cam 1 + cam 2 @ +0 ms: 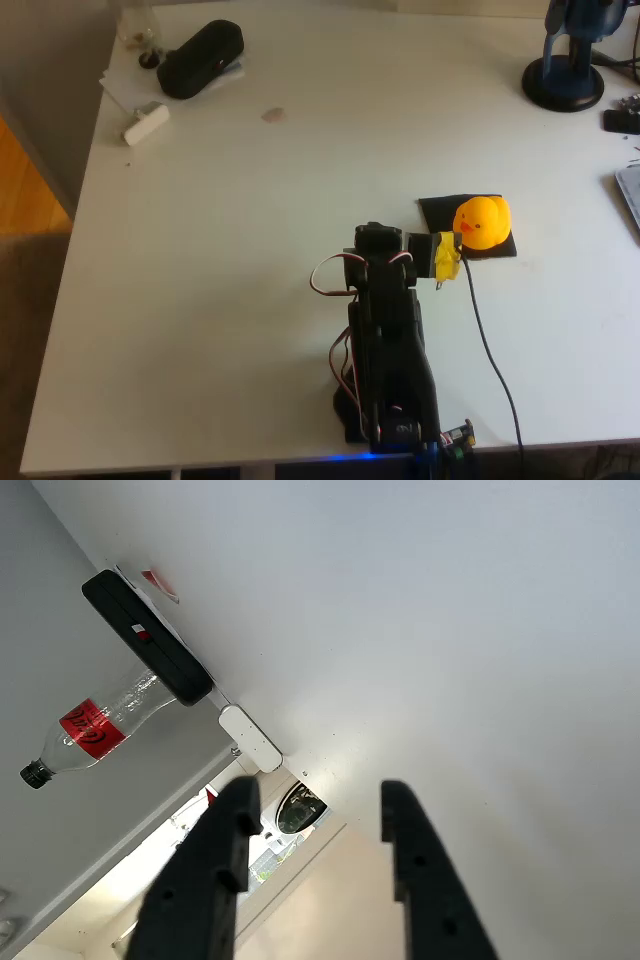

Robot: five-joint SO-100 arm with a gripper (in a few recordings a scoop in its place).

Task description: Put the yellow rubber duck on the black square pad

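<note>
Now, my hand (315,825): fingers apart with nothing between them in the wrist view; its yellow-taped tip sits just left of the duck in the overhead view.
Yellow rubber duck (482,222): upright on the black square pad (440,211), touching it, toward the pad's right side.
Pad: flat on the white worktop (300,180), right of centre.
Black oblong case (200,58): far upper left corner, beside a clear bottle (95,725) with a red label.
Dark-blue stand base (563,85): upper right.
</note>
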